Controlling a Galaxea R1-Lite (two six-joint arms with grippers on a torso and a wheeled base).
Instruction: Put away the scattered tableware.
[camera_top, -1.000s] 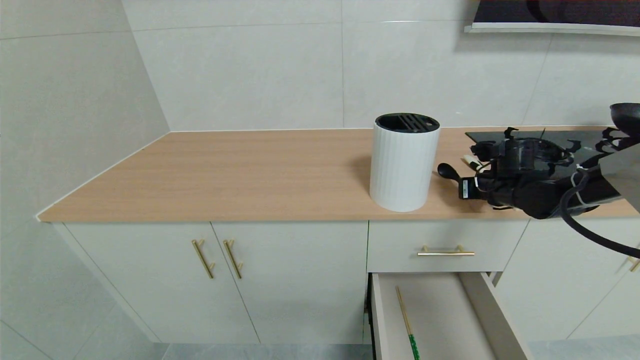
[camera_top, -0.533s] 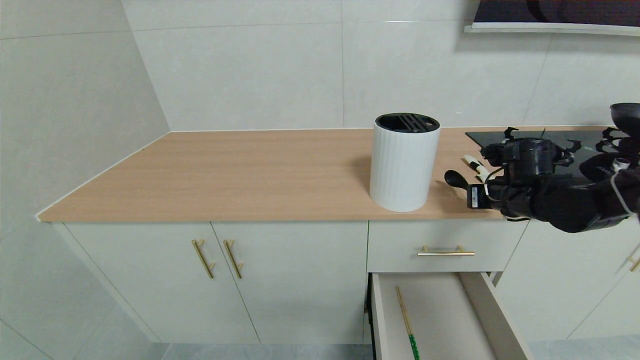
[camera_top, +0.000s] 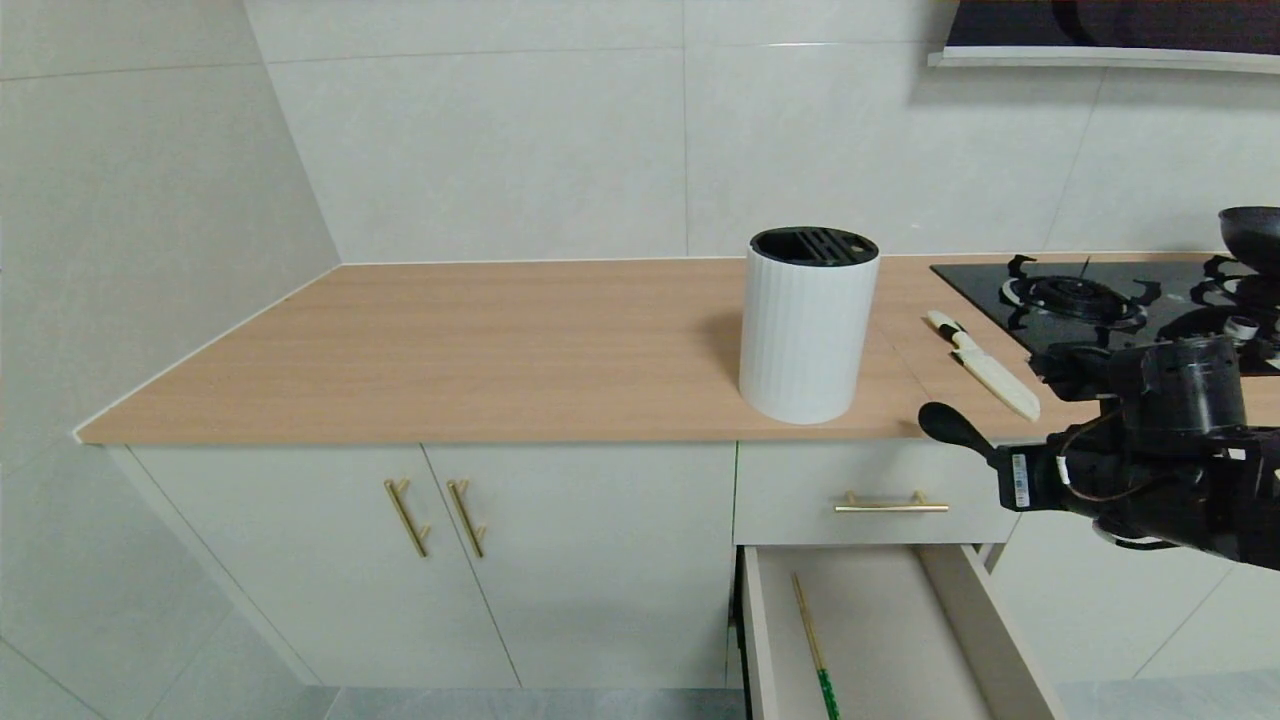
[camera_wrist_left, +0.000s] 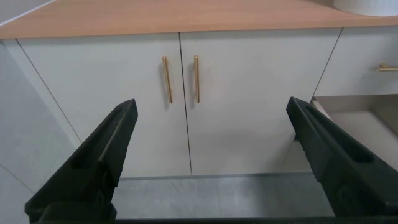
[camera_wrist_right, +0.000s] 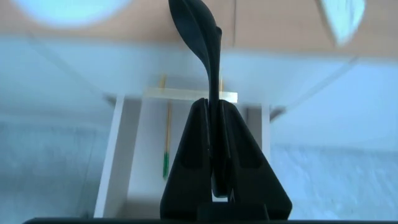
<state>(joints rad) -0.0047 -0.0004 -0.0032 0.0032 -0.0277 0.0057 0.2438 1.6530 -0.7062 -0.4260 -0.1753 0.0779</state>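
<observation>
We note a table (camera_top: 500, 340) of pale wood-grain laminate, smooth and matte, with a straight front edge, set against large glossy wall tiles. Beneath its left part are two flat off-white cabinet doors (camera_top: 300, 570) with slim brass bar handles (camera_top: 405, 517) set side by side. Right of centre on the table stands a white holder (camera_top: 806, 330), an upright cylinder with fine vertical ribbing and a black slotted top. Below it, under a closed drawer front with a brass pull, an open drawer (camera_top: 975, 630) shows a plain cream floor. On that floor lies a thin wooden chopstick (camera_top: 812, 640) with a green tip, near the drawer's left wall. To the right of the holder a knife (camera_top: 985, 365) with a cream handle and a pale blade lies flat on the table, well apart from the holder and near a black glass hob (camera_top: 1080, 295) with cast burner grates. The left tool (camera_wrist_left: 210, 109) has its two dark wedge-shaped fingers spread wide with nothing between them; it hangs low before the cabinet doors. The right tool (camera_top: 1005, 475) has its fingers pressed together on the thin stem of a black spoon (camera_top: 950, 428), smooth, with a rounded oval end. The spoon is held clear of the table, in front of its front edge and above the open drawer, its rounded end pointing toward the holder.
</observation>
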